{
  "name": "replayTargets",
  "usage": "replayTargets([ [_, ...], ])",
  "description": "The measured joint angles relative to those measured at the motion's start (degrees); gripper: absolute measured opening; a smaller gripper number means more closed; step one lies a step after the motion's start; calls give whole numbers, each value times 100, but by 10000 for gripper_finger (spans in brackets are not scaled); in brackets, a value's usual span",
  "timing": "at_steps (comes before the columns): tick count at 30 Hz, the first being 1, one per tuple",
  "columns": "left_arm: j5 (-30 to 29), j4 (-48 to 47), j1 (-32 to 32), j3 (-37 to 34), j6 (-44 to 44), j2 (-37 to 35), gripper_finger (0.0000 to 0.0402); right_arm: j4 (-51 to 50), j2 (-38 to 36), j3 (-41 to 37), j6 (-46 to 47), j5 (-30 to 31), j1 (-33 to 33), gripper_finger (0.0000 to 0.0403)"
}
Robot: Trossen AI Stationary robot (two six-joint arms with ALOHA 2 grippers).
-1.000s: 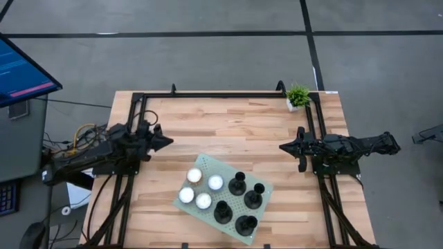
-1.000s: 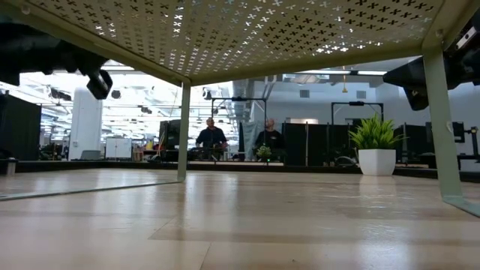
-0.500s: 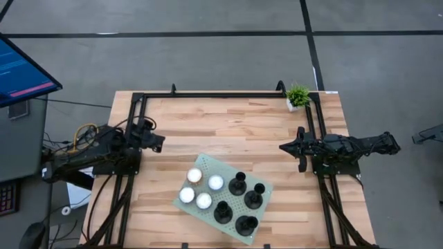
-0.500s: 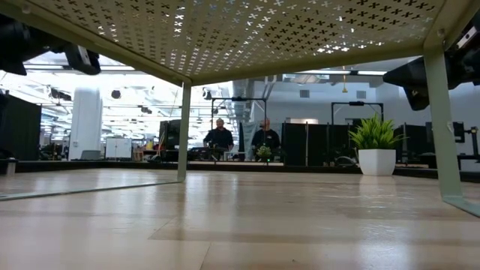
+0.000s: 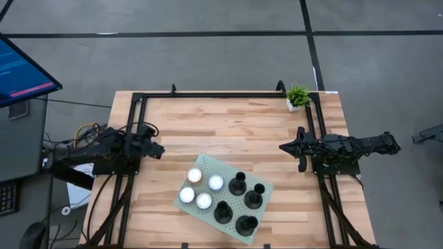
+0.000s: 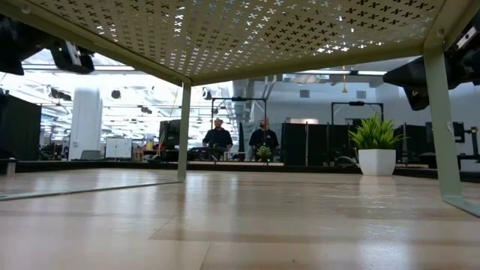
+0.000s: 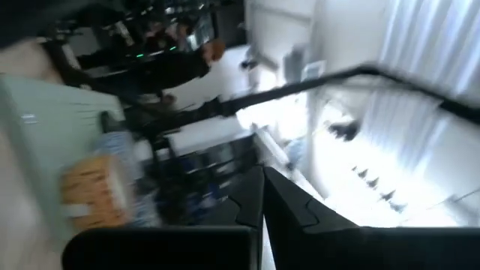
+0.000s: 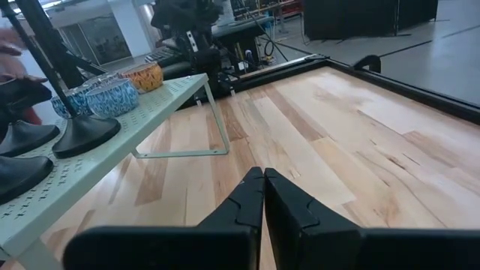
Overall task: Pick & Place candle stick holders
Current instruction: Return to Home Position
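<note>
Left end effector (image 5: 158, 147) and right end effector (image 5: 284, 146) closed, empty. Candle stick holders (image 5: 237, 183) on shelf (image 5: 206, 164); suggest homing wide of it.

Four black candle stick holders (image 5: 237, 184) on the shelf (image 5: 208, 164)
They stood upright, round bases down, in a two-by-two block on its right half, just beside the white tealights (image 5: 194, 176).
</note>
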Motion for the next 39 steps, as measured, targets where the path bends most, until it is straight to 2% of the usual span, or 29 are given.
replayTargets([
  [4, 42, -195, -199, 0, 627, 1, 8, 0, 1, 0, 0, 0, 0, 6],
  [11, 51, -170, -385, 0, 649, 1, 8, 0, 1, -2, 0, -2, 0, 6],
  [39, 32, -158, -389, 0, 653, 1, 8, 0, 0, -2, 0, -2, -2, 6],
])
